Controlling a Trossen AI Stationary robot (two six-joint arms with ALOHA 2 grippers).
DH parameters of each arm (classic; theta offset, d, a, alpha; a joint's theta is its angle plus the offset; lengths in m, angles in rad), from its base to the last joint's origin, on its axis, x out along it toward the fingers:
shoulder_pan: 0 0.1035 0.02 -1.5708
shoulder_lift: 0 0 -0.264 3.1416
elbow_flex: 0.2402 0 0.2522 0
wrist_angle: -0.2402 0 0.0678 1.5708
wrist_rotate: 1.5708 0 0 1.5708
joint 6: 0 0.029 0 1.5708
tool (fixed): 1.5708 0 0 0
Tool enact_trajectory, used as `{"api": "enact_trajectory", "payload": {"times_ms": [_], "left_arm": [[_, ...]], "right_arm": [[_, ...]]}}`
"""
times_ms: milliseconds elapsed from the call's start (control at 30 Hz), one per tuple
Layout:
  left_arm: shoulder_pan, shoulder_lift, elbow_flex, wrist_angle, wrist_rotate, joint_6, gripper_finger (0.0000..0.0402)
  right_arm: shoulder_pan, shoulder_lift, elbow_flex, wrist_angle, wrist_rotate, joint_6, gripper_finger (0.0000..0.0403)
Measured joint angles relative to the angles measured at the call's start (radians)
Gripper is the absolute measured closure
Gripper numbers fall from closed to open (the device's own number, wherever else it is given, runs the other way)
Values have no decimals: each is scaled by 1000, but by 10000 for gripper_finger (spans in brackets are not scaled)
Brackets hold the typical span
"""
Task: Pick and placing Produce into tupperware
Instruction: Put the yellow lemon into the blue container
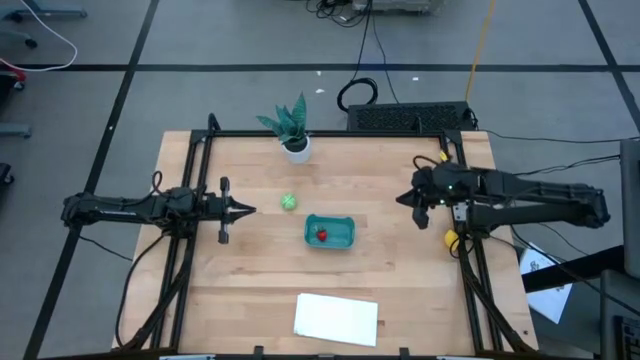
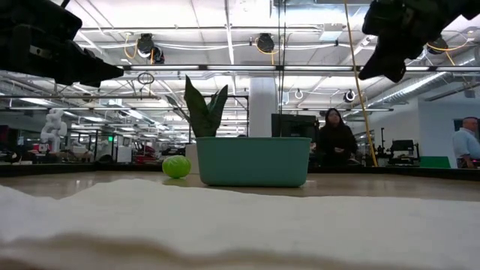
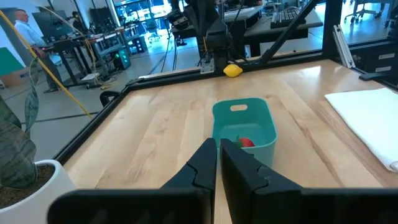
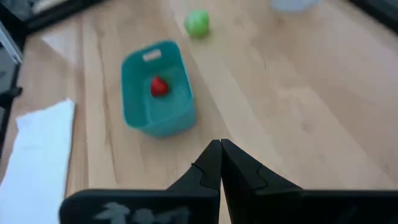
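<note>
Seemingly light and rigid, the round green piece [image 1: 289,202] near the worktop's middle is best pinched across its widest part; both claws, left gripper [image 1: 248,209] and right gripper [image 1: 404,198], are clenched empty.

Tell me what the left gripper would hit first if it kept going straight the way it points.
Probably the right arm: the shut left gripper points almost level across the table, high enough to pass over the teal container.

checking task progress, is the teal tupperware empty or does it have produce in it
Not empty. The teal tupperware holds one piece, the red strawberry. The round green piece lies on the table outside it, and the yellow lemon sits at the right edge.
</note>
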Motion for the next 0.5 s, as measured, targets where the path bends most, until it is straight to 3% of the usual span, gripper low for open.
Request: {"api": "enact_trajectory", "payload": {"times_ms": [267, 500], "left_arm": [[0, 0, 0, -3, 0, -1, 376], [0, 0, 0, -9, 0, -1, 376]], "right_arm": [[0, 76, 50, -115, -102, 15, 403], [0, 141, 97, -229, -103, 20, 403]]}}
